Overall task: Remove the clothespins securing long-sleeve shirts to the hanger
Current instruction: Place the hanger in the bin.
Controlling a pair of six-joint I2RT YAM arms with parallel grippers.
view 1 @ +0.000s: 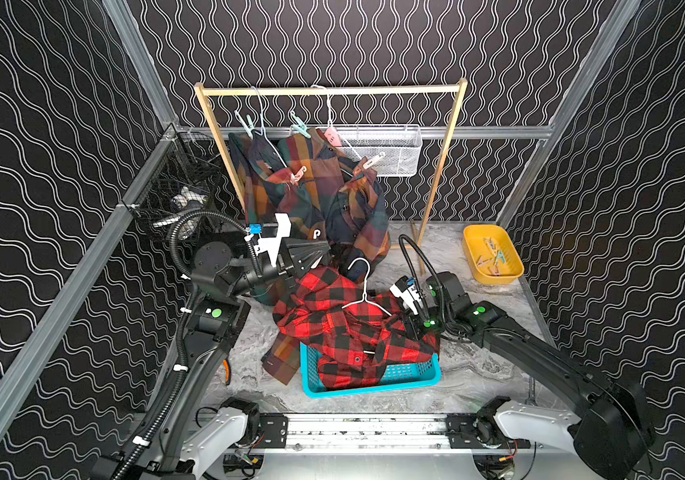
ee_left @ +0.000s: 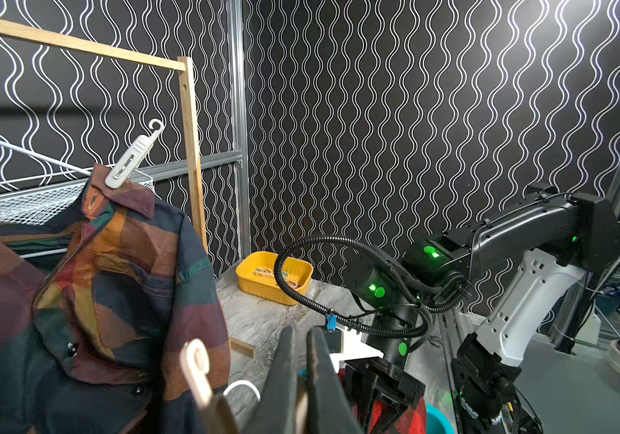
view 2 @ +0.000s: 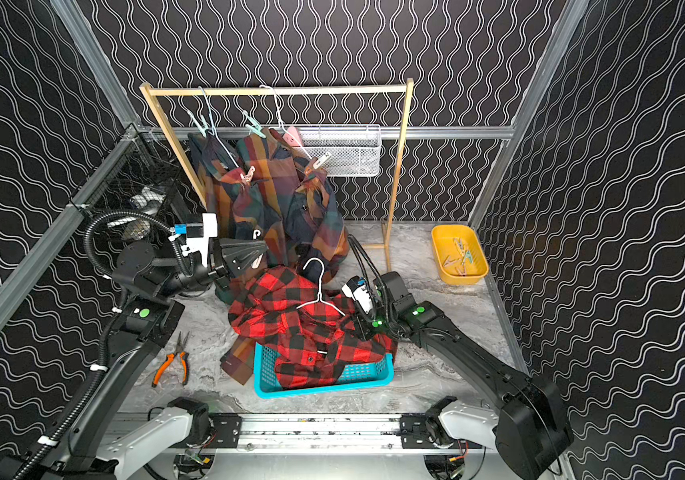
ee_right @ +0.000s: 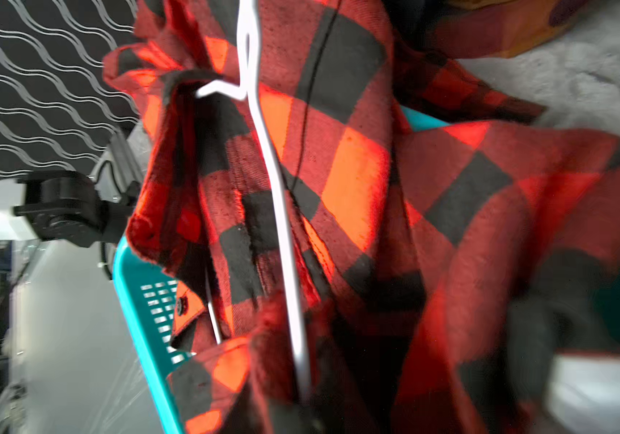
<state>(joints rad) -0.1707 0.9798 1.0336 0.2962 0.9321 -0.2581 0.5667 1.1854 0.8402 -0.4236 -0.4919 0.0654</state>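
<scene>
left wrist view has the left gripper (ee_left: 300, 334) at lower centre, its jaws pressed together. in a top view, clothespins (view 1: 299, 124) clip two checked shirts (view 1: 324, 191) to hangers on the wooden rack (view 1: 332, 89) at upper centre. the red-and-black shirt (view 1: 353, 332) drapes over the teal basket (view 1: 409, 372) at lower centre. the right gripper (view 1: 410, 330) is at that shirt's right edge, and i cannot tell how its jaws stand.

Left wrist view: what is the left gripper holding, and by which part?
The left gripper is shut on a cream plastic clothespin, gripped somewhere along its body; its hooked end sticks out free. The exact contact spot is hidden.
</scene>
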